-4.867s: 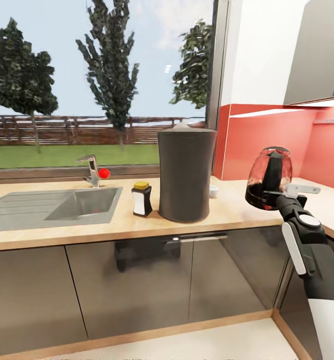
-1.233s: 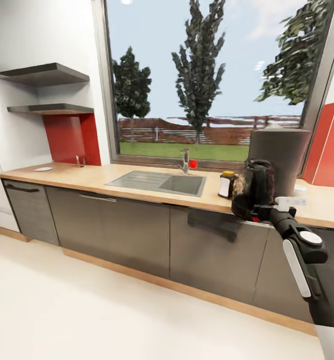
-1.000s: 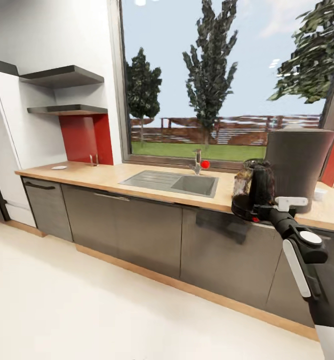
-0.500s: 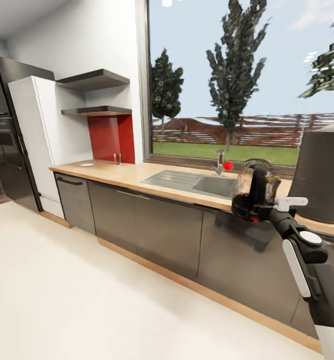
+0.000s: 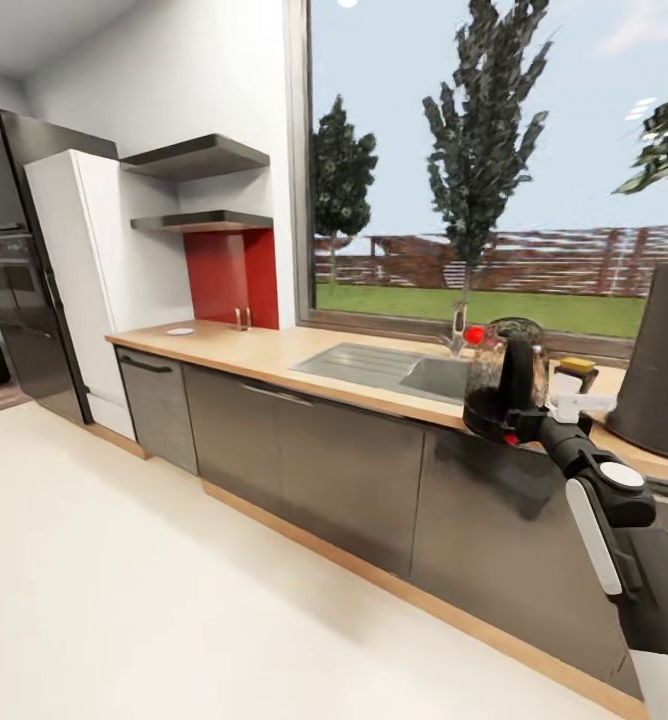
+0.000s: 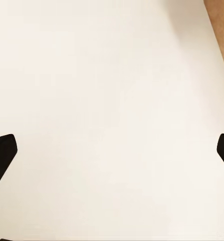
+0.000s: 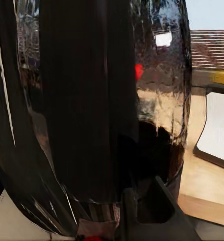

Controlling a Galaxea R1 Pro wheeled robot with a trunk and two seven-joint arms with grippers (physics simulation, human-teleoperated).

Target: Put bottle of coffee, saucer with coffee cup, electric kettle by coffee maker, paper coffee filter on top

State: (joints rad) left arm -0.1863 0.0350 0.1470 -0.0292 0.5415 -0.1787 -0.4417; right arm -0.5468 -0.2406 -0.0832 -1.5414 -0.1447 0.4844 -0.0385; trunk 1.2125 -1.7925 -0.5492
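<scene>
Clear rounded electric kettle with black handle (image 5: 505,385) pinched in right gripper (image 5: 519,415), carried short of light wood countertop (image 5: 274,350). Yellow-capped coffee bottle (image 5: 574,372) already beside dark grey cylinder coffee maker (image 5: 664,365). Small white saucer (image 5: 180,331) far down the counter. Left gripper (image 6: 112,155) spread, empty.

Kitchen colours: wood, dark grey, red.
Light wood-grain kitchen countertop (image 5: 264,352) over glossy dark grey fronts; clear electric kettle (image 5: 504,392) with black handle; dark grey coffee maker (image 5: 664,370); yellow-capped bottle of coffee (image 5: 577,372); red backsplash (image 5: 232,277) far left.
</scene>
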